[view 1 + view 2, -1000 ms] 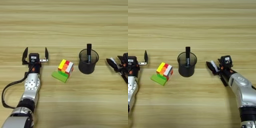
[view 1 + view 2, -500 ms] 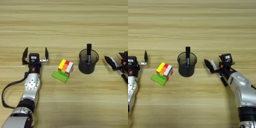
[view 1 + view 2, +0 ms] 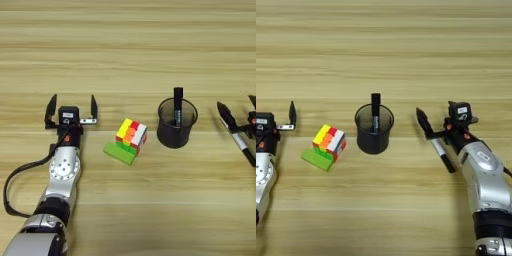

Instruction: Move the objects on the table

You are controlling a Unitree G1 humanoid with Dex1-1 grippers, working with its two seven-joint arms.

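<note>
Left of mesh cup (image 3: pixel 177 123), left eye view: puzzle cube (image 3: pixel 131 134) behind green block (image 3: pixel 120 152); left gripper (image 3: pixel 70 106) further left, fingers wide, idle.
Right eye view: right of cup, right gripper (image 3: pixel 434 131) open wide, pen (image 3: pixel 439 148) released beside it.

Black mesh cup (image 3: pixel 374 136), black marker (image 3: pixel 375 111) upright inside.

Things in a row across the tabletop (image 3: pixel 150 50).

The puzzle cube (image 3: pixel 131 135) sits behind the block (image 3: pixel 119 153), left of the mesh cup (image 3: pixel 176 125), which holds a marker (image 3: pixel 177 104). The pen (image 3: pixel 442 152) lies right of the cup, beside the right gripper (image 3: pixel 442 131); the left gripper (image 3: pixel 70 106) is left of the cube.
</note>
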